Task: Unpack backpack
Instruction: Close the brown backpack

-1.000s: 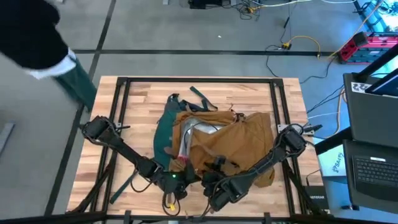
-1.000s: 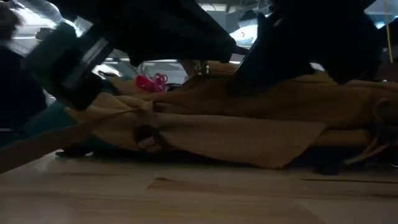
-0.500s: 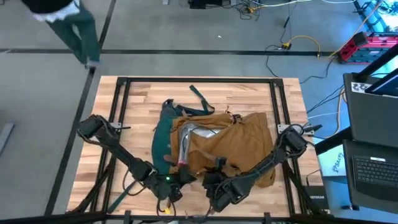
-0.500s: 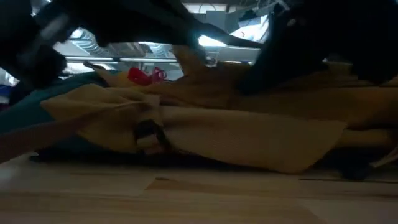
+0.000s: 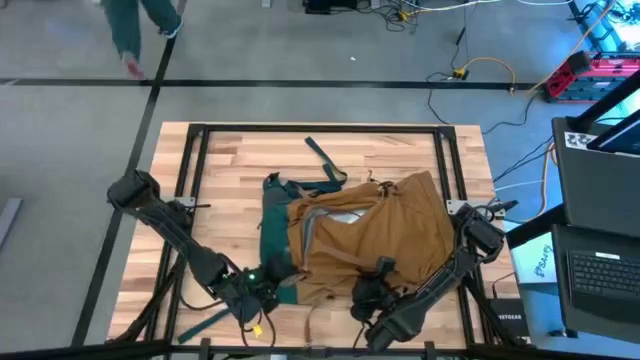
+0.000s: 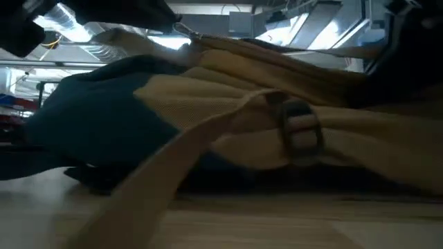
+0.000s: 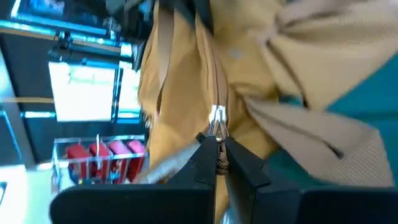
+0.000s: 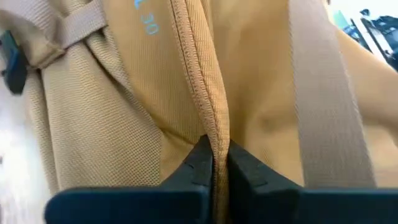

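Observation:
The tan backpack [image 5: 365, 235] with its teal back panel [image 5: 270, 230] lies flat in the middle of the table, and a small gap of grey lining [image 5: 335, 215] shows at its opening. My left gripper [image 5: 262, 298] is at the backpack's near left corner, shut on a zipper pull [image 7: 219, 158]. My right gripper [image 5: 378, 293] is at the near edge of the tan fabric, shut on a seam [image 8: 214, 146]. In the low view the backpack [image 6: 228, 104] fills the picture, with a strap and buckle [image 6: 299, 128] in front. My left gripper pinches the zipper's pull cord [image 7: 219, 163] between its two fingertips, just behind the metal slider [image 7: 216, 119]. The fingers point along the zip line, from the table's near left side. My right gripper pinches a raised stitched seam [image 8: 211, 134] of the tan fabric between its fingertips, the fingers lying along the seam. The fabric spreads to both sides of the fingers.
Teal straps [image 5: 322, 160] trail from the backpack toward the far edge. Bare wood [image 5: 400, 150] lies beyond it, inside the black frame rails [image 5: 195, 150]. A loose tan strap [image 6: 159, 180] hangs across the low view. A person's legs [image 5: 135, 25] show on the floor at the far left.
My left gripper has gone toward the table's left and near edges, and my right gripper toward the right edge, both staying shut. The tan fabric has been drawn over the opening, so less grey lining shows. The pink thing in the low view is now hidden. The person has walked away.

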`<move>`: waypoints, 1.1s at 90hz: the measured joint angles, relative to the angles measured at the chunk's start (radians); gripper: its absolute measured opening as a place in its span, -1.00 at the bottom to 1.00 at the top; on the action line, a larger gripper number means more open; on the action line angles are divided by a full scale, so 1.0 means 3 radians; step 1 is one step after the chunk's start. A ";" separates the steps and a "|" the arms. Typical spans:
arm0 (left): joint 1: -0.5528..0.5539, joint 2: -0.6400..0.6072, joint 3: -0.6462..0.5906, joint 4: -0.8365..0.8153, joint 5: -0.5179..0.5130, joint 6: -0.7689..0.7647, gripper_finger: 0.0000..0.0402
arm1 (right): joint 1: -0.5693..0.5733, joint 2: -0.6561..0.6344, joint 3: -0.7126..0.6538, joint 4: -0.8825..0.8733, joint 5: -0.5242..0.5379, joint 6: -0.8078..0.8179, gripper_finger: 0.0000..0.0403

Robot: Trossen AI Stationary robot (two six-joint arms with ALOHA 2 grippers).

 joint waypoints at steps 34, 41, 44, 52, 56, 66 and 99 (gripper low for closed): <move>0.0227 -0.0273 -0.0001 -0.0598 0.0056 -0.0409 -1.00 | 0.0021 0.0001 0.0000 -0.0173 0.0175 0.0245 -0.97; 0.0251 -0.0273 -0.0006 -0.0578 0.0133 -0.0369 -1.00 | 0.0022 0.0006 0.0091 -0.0166 0.0244 0.0204 -0.87; 0.0257 -0.0272 -0.0007 -0.0585 0.0153 -0.0370 -1.00 | 0.0027 0.0006 0.0148 -0.0151 0.0283 0.0126 -0.82; 0.0258 -0.0272 -0.0008 -0.0605 0.0167 -0.0387 -1.00 | 0.0047 0.0008 0.0341 -0.0094 0.0419 -0.0130 -0.67; 0.0258 -0.0272 -0.0008 -0.0614 0.0172 -0.0387 -1.00 | 0.0056 0.0008 0.0448 -0.0063 0.0498 -0.0251 -0.59; 0.0257 -0.0266 -0.0008 -0.0632 0.0254 -0.0393 -1.00 | 0.0052 0.0008 0.0733 0.0076 0.0784 -0.0672 -0.43; 0.0223 -0.0262 -0.0009 -0.0579 0.0338 -0.0334 -1.00 | -0.0574 0.0006 0.1258 0.0688 0.0143 -0.2319 -0.32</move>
